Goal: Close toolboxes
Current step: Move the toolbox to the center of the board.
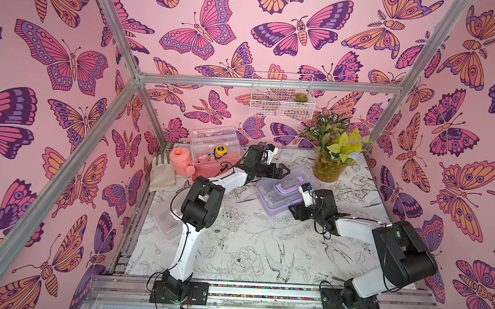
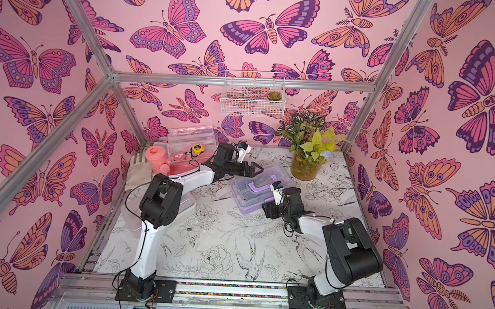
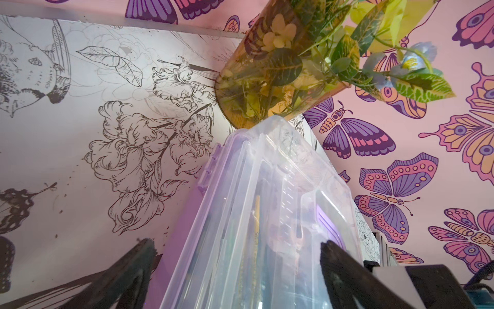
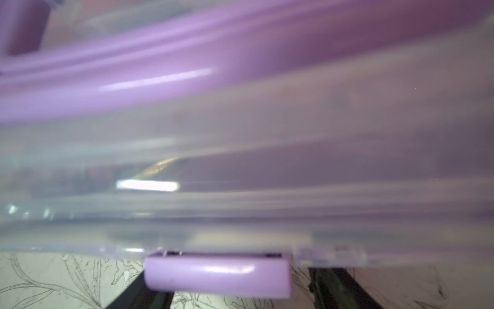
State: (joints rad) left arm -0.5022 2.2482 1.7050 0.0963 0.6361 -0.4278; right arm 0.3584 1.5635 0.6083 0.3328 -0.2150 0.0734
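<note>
The purple toolbox (image 1: 279, 198) (image 2: 251, 195) lies mid-table with its clear lid down and its purple handle flat on top. My left gripper (image 1: 283, 171) (image 3: 238, 248) is open at the box's far end, one finger on each side of the lid (image 3: 267, 187). My right gripper (image 1: 295, 213) (image 4: 230, 291) is open at the box's near edge, its fingers straddling the purple latch (image 4: 217, 275). The pink toolbox (image 1: 210, 166) stands at the back left with its clear lid raised. The white toolbox (image 1: 165, 222) lies at the left, partly hidden by my left arm.
A pink watering can (image 1: 181, 163) and cloth gloves (image 1: 162, 175) sit beside the pink toolbox, which holds a yellow tape measure (image 1: 220, 150). A potted plant (image 1: 328, 166) stands at the back right, close to the purple box. A wire basket (image 1: 282, 95) hangs on the back wall.
</note>
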